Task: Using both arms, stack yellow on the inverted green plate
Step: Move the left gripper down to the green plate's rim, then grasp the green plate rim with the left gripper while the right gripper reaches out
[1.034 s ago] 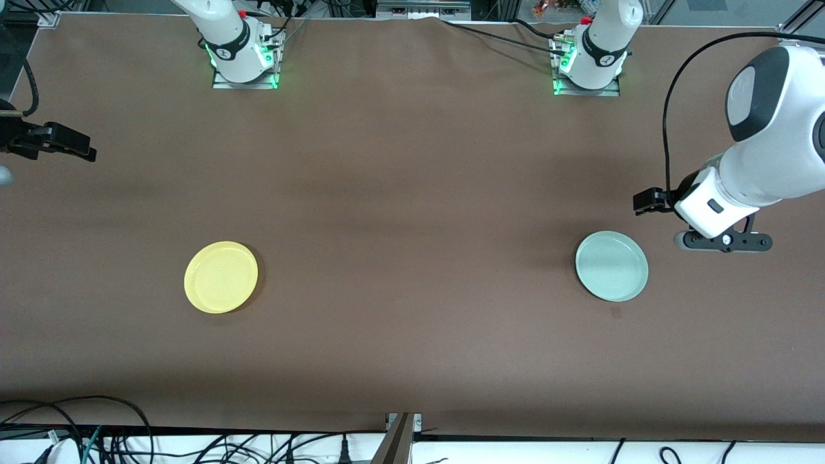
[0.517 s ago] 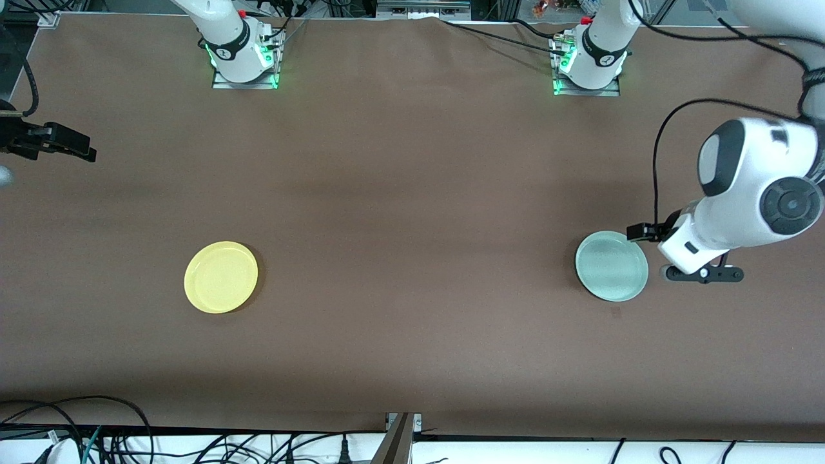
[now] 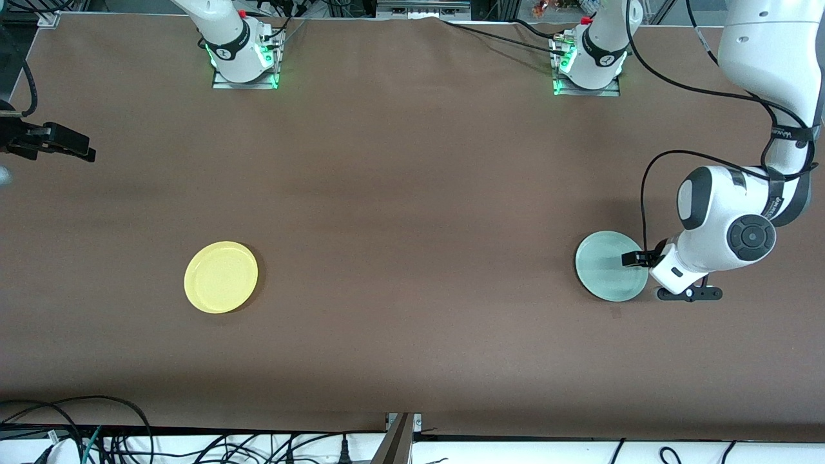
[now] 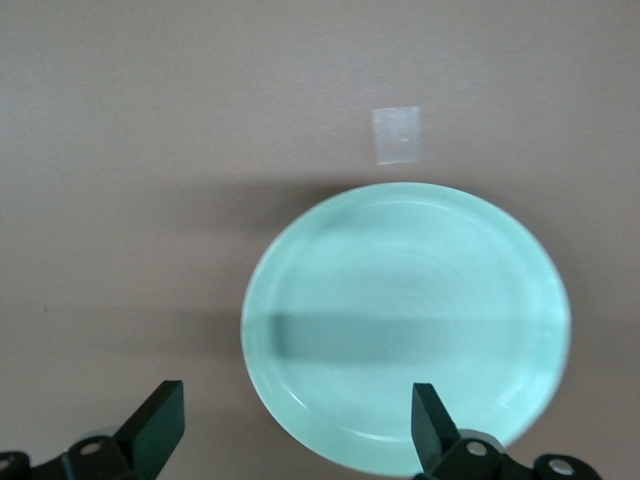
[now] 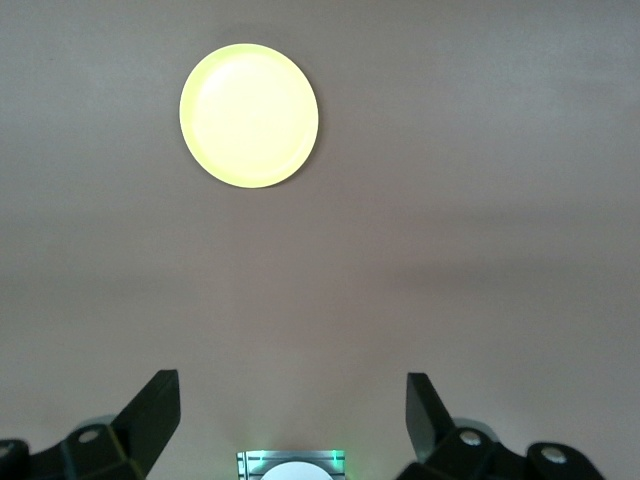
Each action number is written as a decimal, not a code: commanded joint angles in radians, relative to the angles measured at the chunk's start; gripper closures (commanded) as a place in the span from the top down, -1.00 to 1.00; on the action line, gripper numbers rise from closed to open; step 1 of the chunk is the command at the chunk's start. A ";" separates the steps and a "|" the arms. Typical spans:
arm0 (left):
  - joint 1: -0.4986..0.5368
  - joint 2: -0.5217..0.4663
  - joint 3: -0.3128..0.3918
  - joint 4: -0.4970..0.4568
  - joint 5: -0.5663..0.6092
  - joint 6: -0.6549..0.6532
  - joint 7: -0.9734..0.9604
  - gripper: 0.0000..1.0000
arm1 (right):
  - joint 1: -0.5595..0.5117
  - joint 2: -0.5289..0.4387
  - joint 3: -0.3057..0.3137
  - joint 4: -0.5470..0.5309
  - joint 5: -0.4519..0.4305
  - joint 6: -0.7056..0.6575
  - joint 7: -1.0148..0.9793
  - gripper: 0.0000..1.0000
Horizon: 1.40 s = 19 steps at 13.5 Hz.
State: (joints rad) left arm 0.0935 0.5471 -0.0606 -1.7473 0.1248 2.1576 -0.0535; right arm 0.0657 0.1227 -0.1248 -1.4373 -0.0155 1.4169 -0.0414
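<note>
The yellow plate (image 3: 221,277) lies rim up on the table toward the right arm's end; it also shows in the right wrist view (image 5: 249,115). The green plate (image 3: 610,265) lies rim up toward the left arm's end. My left gripper (image 3: 635,259) is low at the plate's edge on the side toward the left arm's end. In the left wrist view the left gripper (image 4: 295,430) is open and empty, with one finger (image 4: 430,420) over the green plate (image 4: 405,325) and the other over bare table. My right gripper (image 3: 80,148) waits open and empty (image 5: 290,415), high at the right arm's end.
A small pale tape mark (image 3: 615,312) lies on the brown table just nearer the front camera than the green plate; it also shows in the left wrist view (image 4: 396,134). The arm bases (image 3: 245,58) stand along the table's farther edge. Cables hang below the near edge.
My left arm has swung down and in toward the green plate; its gripper went from beside the plate to its edge. The right arm and both plates have not moved.
</note>
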 commanded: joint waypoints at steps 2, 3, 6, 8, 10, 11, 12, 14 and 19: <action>0.057 0.049 -0.008 0.015 0.027 0.088 0.115 1.00 | -0.006 0.008 0.000 0.020 0.019 -0.006 0.000 1.00; 0.077 0.072 -0.010 0.012 0.027 0.129 0.144 1.00 | -0.006 0.008 0.001 0.020 0.019 -0.006 0.000 1.00; 0.103 0.117 -0.010 0.012 0.027 0.197 0.182 1.00 | -0.006 0.008 -0.001 0.020 0.019 -0.006 -0.002 1.00; 0.101 0.117 -0.010 0.012 0.027 0.197 0.182 1.00 | -0.006 0.008 -0.001 0.020 0.019 -0.006 0.000 1.00; 0.098 0.117 -0.010 0.011 0.027 0.194 0.182 1.00 | -0.006 0.008 -0.001 0.020 0.019 -0.006 -0.002 1.00; 0.098 0.117 -0.010 0.009 0.027 0.194 0.182 1.00 | -0.006 0.008 -0.001 0.020 0.019 -0.006 -0.002 1.00; 0.098 0.117 -0.010 0.009 0.027 0.194 0.185 1.00 | -0.006 0.008 -0.001 0.020 0.019 -0.006 -0.002 1.00; 0.100 0.119 -0.010 0.009 0.027 0.194 0.219 1.00 | -0.006 0.008 0.000 0.020 0.019 -0.006 0.000 1.00; 0.103 0.119 -0.010 0.006 0.027 0.192 0.270 0.61 | -0.007 0.011 -0.001 0.020 0.019 -0.004 -0.002 1.00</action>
State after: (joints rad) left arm 0.1897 0.6675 -0.0673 -1.7461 0.1263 2.3575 0.1940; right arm 0.0656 0.1231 -0.1249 -1.4373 -0.0154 1.4169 -0.0414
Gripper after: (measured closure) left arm 0.194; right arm 0.000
